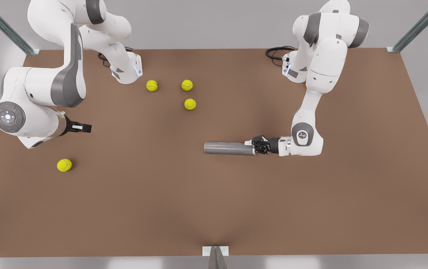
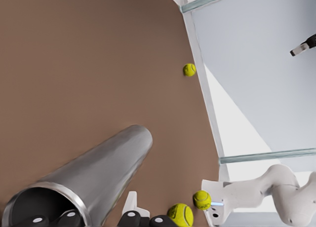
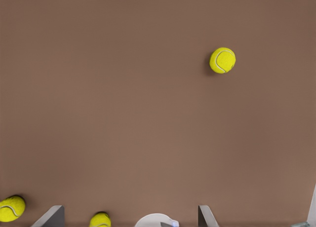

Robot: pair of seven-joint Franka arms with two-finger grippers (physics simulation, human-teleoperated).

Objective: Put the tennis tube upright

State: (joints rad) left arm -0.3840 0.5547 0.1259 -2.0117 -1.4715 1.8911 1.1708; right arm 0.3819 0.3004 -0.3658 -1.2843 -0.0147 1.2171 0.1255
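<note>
You have the brown worktop (image 1: 214, 209) under both arms. The tennis tube (image 1: 228, 148) lies flat near its middle, pointing toward the front view's left. Your left gripper (image 1: 255, 145) is open around the rim of the tube's open end at the front view's right; the left wrist view shows the hollow mouth and lighter rim (image 2: 54, 189) with one finger inside. Your right gripper (image 1: 83, 128) waits well apart, fingers spread in its wrist view. Four tennis balls (image 1: 189, 104) lie scattered; the front view shows all four.
</note>
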